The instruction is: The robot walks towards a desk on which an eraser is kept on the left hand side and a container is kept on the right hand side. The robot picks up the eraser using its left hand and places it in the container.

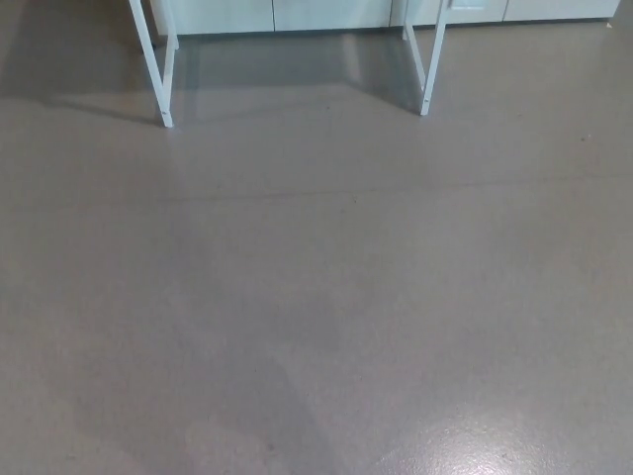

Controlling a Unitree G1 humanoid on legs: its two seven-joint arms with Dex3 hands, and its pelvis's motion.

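Neither the eraser nor the container shows in the head view. Only the lower parts of a white desk frame appear at the top: a left leg (155, 61) and a right leg (429, 59). The desk top lies above the picture's edge. No part of my arms or hands is in the picture.
Grey floor (316, 297) fills almost the whole view, with a glossy patch at the bottom right. Behind the desk legs runs a pale wall or cabinet base (297, 14) along the top edge.
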